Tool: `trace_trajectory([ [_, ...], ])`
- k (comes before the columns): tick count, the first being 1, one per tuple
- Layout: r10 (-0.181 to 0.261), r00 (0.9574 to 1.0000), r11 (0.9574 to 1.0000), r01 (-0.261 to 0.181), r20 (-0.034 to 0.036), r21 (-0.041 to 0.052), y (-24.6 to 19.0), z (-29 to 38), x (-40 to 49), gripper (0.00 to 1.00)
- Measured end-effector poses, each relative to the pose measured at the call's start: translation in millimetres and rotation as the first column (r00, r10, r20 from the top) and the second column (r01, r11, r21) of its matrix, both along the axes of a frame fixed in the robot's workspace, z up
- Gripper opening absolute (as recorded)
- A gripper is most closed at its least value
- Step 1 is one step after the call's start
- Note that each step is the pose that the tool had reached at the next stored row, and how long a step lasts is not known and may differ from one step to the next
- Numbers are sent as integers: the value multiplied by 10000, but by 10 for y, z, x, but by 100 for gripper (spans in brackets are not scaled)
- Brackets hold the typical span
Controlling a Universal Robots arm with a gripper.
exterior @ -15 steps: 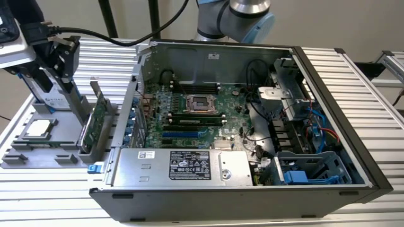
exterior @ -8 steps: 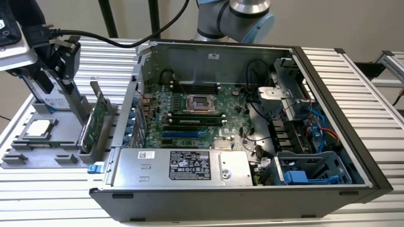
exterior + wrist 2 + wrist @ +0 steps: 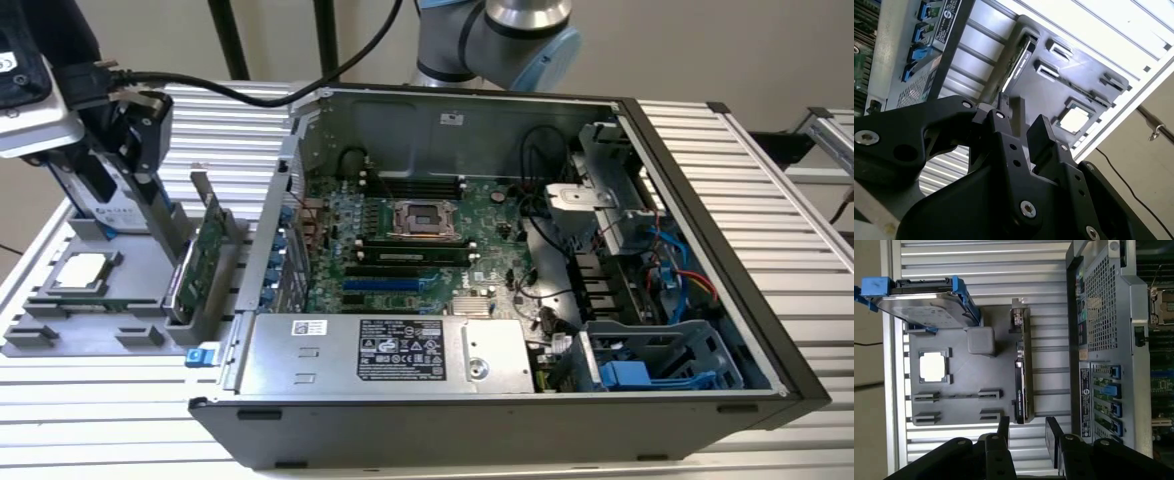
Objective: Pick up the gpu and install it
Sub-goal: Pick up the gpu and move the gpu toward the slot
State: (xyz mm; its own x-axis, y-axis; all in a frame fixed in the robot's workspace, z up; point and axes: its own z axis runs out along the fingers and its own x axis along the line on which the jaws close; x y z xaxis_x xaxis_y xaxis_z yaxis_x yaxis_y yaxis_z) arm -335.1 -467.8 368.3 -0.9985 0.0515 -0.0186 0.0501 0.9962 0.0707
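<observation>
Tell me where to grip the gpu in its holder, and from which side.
I'd take the gpu by its free upper edge, coming straight down, end effector closing across its flat faces. It stands on edge in the grey holder, lower edge seated.

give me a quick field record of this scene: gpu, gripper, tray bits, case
gpu: standing on edge in a slot of the gray tray, not yet picked up
gripper: jaws open, empty, lined up with the gpu, not touching it
hard drive: propped up at the tray's end, blue tabs
processor chip: flat in its tray recess
computer case: beside the tray, side open, motherboard exposed
</observation>
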Motion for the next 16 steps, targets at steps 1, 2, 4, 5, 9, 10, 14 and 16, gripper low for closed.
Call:
trace_trajectory([
  [1,0,10000,10000,0,0,0,0,-5,0,0],
  [2,0,10000,10000,0,0,0,0,-9,0,0],
  [4,0,10000,10000,0,0,0,0,-17,0,0],
  [5,0,10000,10000,0,0,0,0,-21,0,0],
  [9,0,10000,10000,0,1,0,0,-37,0,0],
  [10,0,10000,10000,0,0,0,0,-40,0,0],
  [14,0,10000,10000,0,0,0,0,-56,0,0],
  [16,0,10000,10000,0,0,0,0,-63,0,0],
])
